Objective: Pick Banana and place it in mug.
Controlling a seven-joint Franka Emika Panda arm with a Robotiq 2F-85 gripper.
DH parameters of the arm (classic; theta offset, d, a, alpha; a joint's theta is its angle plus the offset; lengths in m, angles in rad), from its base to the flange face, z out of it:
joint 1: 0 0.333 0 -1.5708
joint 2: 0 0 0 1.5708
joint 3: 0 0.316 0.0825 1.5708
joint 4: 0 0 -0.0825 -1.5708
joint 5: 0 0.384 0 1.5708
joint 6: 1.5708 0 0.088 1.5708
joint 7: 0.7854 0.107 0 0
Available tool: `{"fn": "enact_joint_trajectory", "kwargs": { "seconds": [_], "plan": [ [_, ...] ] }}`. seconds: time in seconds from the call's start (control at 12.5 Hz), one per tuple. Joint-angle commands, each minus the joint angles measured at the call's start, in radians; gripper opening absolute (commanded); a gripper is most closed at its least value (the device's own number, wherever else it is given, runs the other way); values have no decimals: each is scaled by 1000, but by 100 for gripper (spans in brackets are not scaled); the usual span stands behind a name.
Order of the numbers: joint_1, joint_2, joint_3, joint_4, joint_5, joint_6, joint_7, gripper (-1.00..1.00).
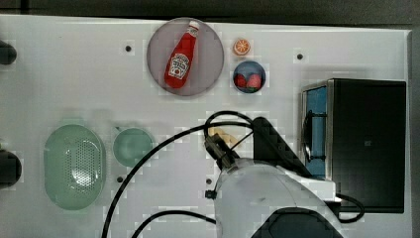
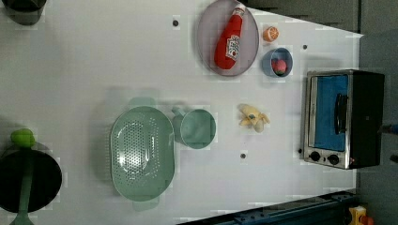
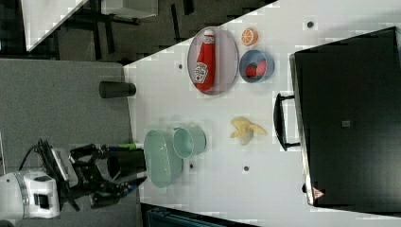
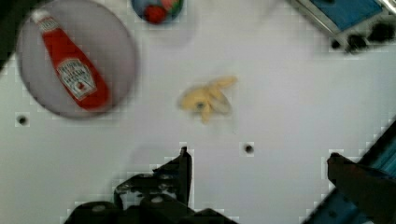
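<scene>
Banana (image 2: 253, 117): lies on the white table, apart from everything, between the mug and the toaster oven in the left view.
Table (image 2: 84, 70): white, with small dark holes.
Toaster oven (image 2: 342, 117): at the left view's right, door shut.
Basket (image 2: 141, 152): oval, green, perforated, just beside the mug.
Plate (image 2: 206, 37): grey, with a ketchup bottle (image 2: 229, 40) lying on it.
Gripper (image 4: 261, 163): released, spread wide, holding nothing, hanging above the table.
Mug (image 2: 197, 128): mint-green, upright.

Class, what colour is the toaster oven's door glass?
Blue, seen best in the left view on the oven.
</scene>
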Motion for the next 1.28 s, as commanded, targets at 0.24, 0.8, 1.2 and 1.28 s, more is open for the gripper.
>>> {"fn": "enact_joint_trajectory", "kwargs": {
  "seconds": [0.24,0.8,1.2,1.28],
  "plan": [
    [11,200,1,-209,-4,285,-189,100],
    [11,521,1,-356,-4,769,-383,100],
    [11,718,20,-366,-4,943,-383,100],
    [11,744,25,-362,-4,972,-383,100]
  ]
}}
